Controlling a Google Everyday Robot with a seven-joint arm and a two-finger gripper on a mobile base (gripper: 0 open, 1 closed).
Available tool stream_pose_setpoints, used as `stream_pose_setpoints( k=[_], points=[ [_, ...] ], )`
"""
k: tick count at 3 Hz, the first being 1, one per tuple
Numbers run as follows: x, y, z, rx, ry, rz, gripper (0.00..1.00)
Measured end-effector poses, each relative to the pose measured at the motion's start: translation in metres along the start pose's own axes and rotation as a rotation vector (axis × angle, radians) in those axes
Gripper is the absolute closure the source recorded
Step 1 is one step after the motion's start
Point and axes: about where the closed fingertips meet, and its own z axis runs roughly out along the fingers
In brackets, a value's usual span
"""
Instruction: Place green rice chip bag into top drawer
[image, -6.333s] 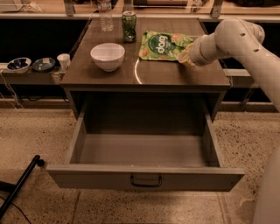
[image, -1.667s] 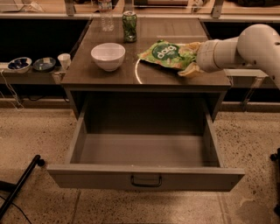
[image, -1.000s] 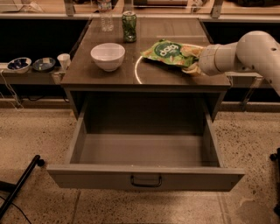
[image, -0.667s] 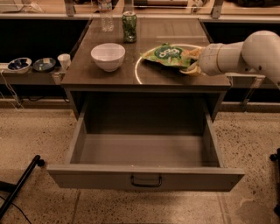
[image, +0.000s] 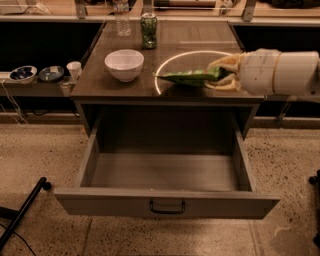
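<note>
The green rice chip bag (image: 189, 76) hangs flat and edge-on just above the front right of the tabletop (image: 100, 75). My gripper (image: 223, 74) reaches in from the right and is shut on the bag's right end. The top drawer (image: 165, 172) stands pulled fully out below the tabletop, its grey inside bare, with a small dark handle (image: 167, 207) at the centre of its front panel. The bag is over the table's front part, behind the drawer opening.
A white bowl (image: 124, 64) sits at the tabletop's left. A slim green can (image: 148, 30) and a clear bottle (image: 122, 20) stand at the back. Small dishes and a cup (image: 74, 69) rest on a low shelf to the left. A black leg (image: 22, 212) lies at the bottom left.
The bag was lying flat on the table; now it is lifted and tilted edge-on in my gripper, and has moved toward the table's front.
</note>
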Motion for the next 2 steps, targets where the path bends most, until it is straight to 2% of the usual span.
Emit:
stream_pose_setpoints(
  k=[1, 2],
  points=[
    [0.010, 0.051, -0.023, 0.000, -0.015, 0.104, 1.00],
    [0.033, 0.141, -0.027, -0.083, -0.027, 0.239, 1.00]
  ],
)
